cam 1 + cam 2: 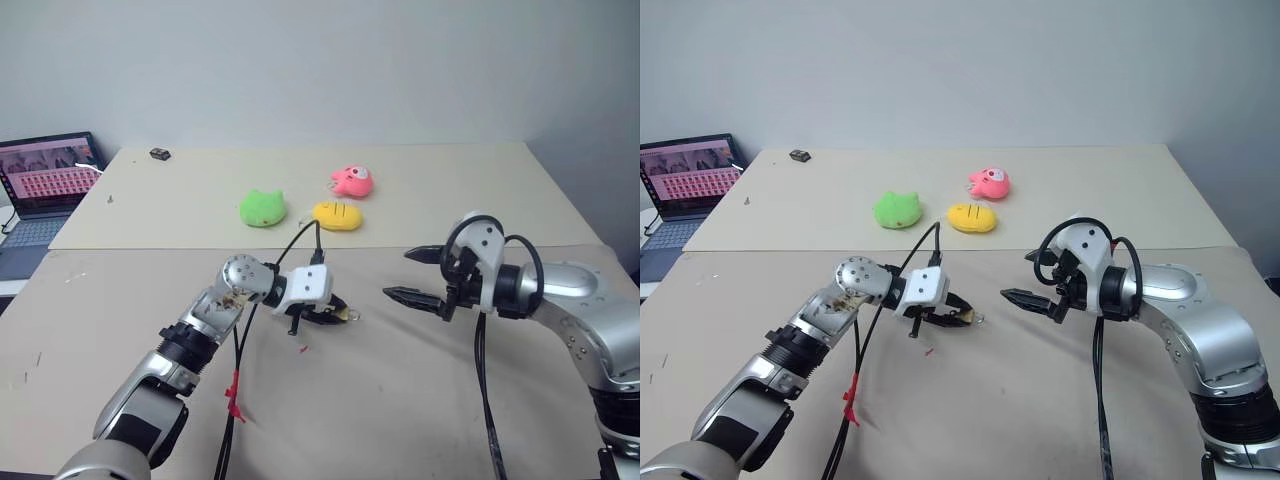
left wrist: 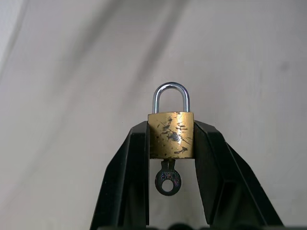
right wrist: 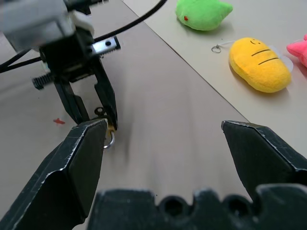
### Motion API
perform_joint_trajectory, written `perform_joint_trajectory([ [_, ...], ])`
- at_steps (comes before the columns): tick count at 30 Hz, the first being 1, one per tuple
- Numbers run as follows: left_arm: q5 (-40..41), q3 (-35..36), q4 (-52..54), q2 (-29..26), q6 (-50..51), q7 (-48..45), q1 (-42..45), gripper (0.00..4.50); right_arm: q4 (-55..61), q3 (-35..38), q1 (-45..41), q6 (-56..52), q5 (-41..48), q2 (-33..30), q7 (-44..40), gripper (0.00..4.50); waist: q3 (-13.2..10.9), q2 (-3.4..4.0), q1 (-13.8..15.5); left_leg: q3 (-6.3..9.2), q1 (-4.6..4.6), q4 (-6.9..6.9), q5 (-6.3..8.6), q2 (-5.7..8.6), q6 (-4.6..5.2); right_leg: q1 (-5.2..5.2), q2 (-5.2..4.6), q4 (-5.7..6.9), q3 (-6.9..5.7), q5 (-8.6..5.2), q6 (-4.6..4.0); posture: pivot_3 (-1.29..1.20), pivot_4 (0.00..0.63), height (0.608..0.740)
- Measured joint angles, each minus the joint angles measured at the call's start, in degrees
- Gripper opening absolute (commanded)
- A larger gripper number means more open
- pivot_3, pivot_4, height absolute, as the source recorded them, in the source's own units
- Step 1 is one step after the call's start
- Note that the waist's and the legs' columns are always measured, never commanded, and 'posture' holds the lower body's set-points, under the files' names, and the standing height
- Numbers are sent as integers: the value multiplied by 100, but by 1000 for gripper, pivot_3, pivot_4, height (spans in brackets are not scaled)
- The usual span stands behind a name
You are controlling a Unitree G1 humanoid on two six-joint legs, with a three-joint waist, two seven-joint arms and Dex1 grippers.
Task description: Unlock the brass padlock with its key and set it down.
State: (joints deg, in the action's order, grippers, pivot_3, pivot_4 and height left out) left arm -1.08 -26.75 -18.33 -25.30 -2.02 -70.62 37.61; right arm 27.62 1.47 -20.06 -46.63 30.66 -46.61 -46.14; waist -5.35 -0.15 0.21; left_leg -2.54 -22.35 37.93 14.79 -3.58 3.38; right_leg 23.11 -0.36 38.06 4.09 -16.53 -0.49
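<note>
The left gripper [image 2: 171,139] pinches the brass padlock [image 2: 171,135], shackle pointing away along the fingers, key [image 2: 167,179] lettering illegible; the right gripper [image 1: 422,275] is spread.

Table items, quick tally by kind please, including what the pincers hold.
Plush toys: 3 (green, yellow, pink)
Brass padlock: 1, clamped in the left pincer
Key: 1, in the padlock's keyhole
Small dark object at the far edge: 1
Laptop: 1, beside the table
Right pincer: open, 0 held
Total: 7
</note>
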Motion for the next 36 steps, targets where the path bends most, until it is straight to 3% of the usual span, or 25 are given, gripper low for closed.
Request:
perform_joint_trajectory([
  [6, -342, -53, -248, -67, 12, 169, 0, 802, 93, 3, 16, 0, 2, -1, 26, 4500, -1, -2, 13, -1, 3, 1, -6, 0, -10, -4, -3, 2, 0, -2, 4, 0, 150, 657],
  [15, -115, 102, 300, -157, 1001, -35, -159, 4389, 109, 3, 17, 0, 5, -1, 35, 4500, 0, 0, -24, -1, 3, 0, -6, -7, -11, -2, 4, 5, -2, -1, 2, 0, 150, 657],
  [24, 782, 912, 1009, -1100, 1668, -683, -270, 4389, -39, -525, -36, 215, -195, 108, -216, 4500, -2, -3, -47, -1, 6, -2, -6, -10, -10, 1, 4, 3, -5, -2, 2, 0, 150, 657],
  [36, 818, 1573, 1005, -1977, 1572, -490, -539, 4389, -1312, -2005, -787, 935, -1052, 1330, -381, 4500, -8, -14, -64, -3, 1, 0, -8, -14, -13, 11, 3, 14, -12, 0, -1, 0, 150, 657],
])
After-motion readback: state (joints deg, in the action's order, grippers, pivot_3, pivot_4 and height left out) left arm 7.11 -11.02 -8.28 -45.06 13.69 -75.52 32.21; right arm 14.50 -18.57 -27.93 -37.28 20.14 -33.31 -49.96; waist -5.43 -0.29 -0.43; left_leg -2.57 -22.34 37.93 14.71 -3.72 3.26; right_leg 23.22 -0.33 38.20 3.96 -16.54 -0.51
